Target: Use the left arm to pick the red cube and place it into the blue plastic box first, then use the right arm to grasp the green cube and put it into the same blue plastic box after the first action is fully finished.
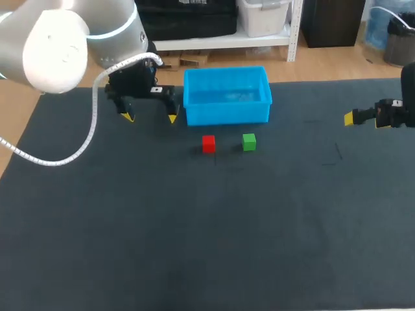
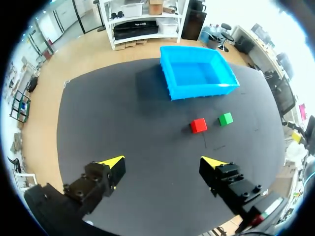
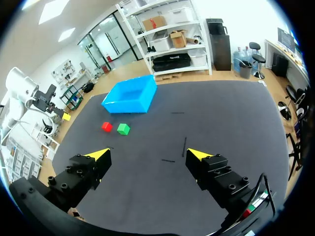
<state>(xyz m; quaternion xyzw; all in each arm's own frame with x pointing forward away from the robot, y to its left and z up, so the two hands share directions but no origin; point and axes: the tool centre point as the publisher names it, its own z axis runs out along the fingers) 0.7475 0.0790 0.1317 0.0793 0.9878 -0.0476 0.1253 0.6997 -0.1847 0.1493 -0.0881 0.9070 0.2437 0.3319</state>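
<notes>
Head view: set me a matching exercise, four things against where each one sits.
1 red cube
2 green cube
3 blue plastic box
4 left gripper

A open, beside the box's left end
B right of the other cube
C behind both cubes, empty
D left of the other cube

Pairs: 1-D, 2-B, 3-C, 4-A

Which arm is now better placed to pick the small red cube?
Left. The left gripper, fingers open, hangs near the small red cube, beside the blue plastic box; the right gripper stands far off.
</notes>
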